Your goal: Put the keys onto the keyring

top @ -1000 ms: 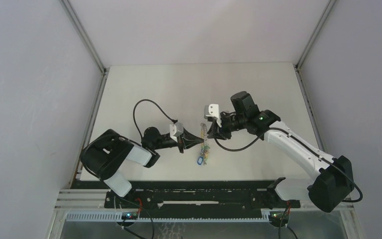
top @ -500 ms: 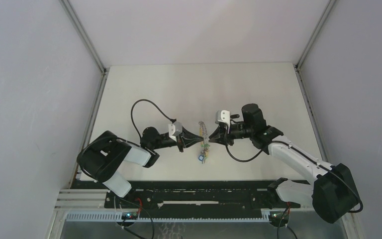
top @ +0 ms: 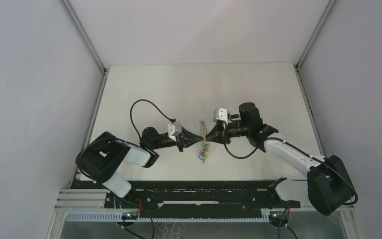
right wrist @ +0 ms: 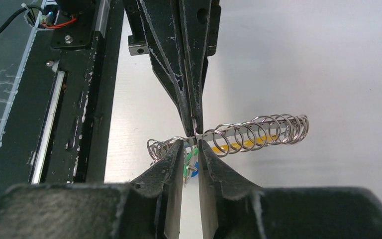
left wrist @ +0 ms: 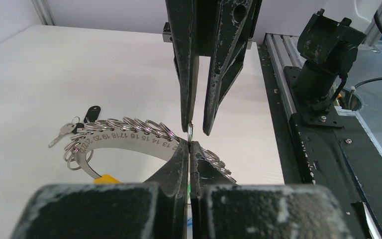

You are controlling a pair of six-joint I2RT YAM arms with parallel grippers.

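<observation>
- White bench (top: 179, 84) with pale grey walls on three sides; both arms meet near its middle, tip to tip
- the keyring (top: 203, 130) hangs between them, a curved metal band stamped with numbers and lined with many small wire loops, so it looks like a coil (left wrist: 129, 134) (right wrist: 258, 132)
- the left pincer (top: 199, 139) is closed, its fingers pressed together on one small loop of the keyring and holding it above the bench (left wrist: 189, 149) (right wrist: 194, 119)
- the right pincer (top: 210, 138) comes in from the right with its jaws a narrow slit apart, one fingertip on each side of the same loop; whether they touch it cannot be told (left wrist: 196, 127) (right wrist: 191, 147)
- the keys (top: 202, 152) dangle in a bunch from the near end of the keyring; a silver blade and a black tag (left wrist: 92, 112) show at the band's end in the left wrist view, and green and blue bits (right wrist: 189, 164) in the right wrist view
- a yellow tag (right wrist: 238, 145) lies along the inside of the coil
</observation>
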